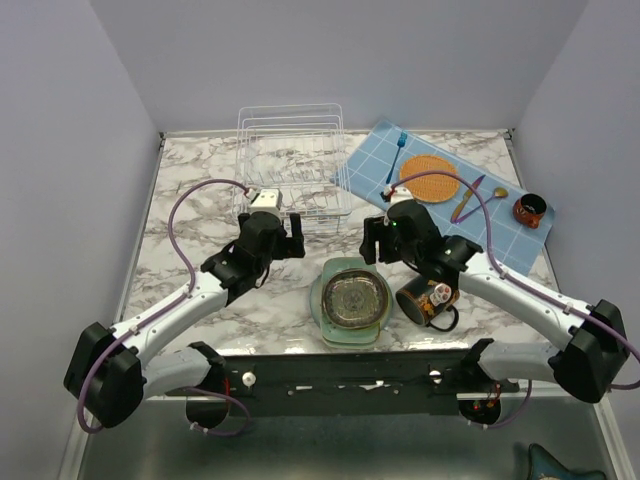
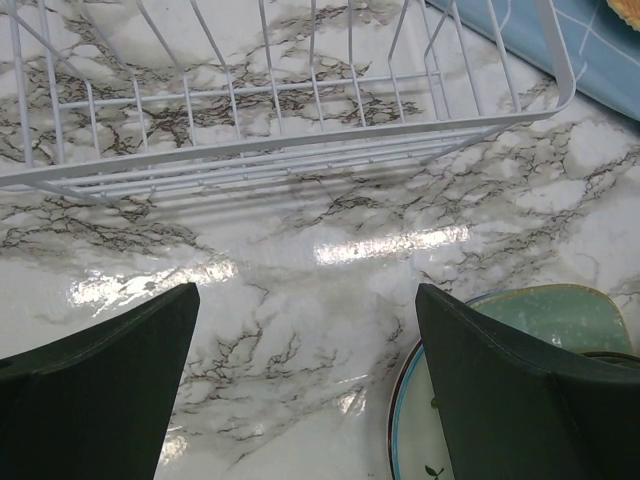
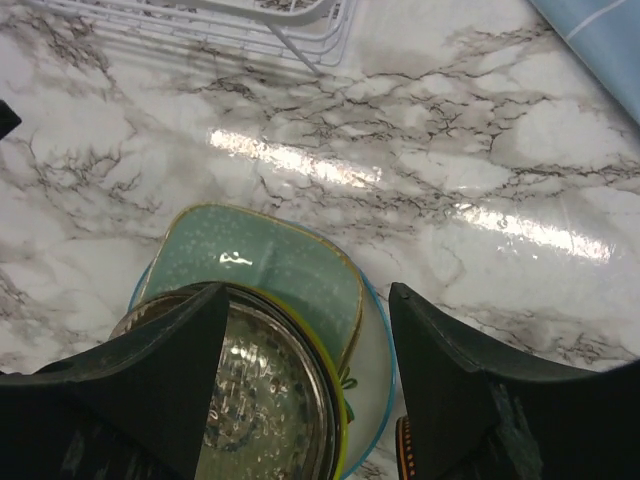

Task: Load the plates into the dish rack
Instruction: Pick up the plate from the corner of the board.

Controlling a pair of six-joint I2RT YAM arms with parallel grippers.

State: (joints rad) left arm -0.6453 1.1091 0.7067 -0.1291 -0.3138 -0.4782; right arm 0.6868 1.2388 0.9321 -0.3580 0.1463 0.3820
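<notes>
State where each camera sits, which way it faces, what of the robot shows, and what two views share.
Top external: above and behind the bases, looking down on the marbled table; left arm and right arm show.
Left wrist: on that arm, facing forward and down at the white wire dish rack; open left hand shows.
Right wrist: on its arm, looking down on the mint-green rounded-square plate; open right hand shows.
Shared: both wrist views catch rack and green plate.

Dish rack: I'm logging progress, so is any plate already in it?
No: the dish rack shows only bare wire, and the plates lie stacked on the table in front of it.
</notes>
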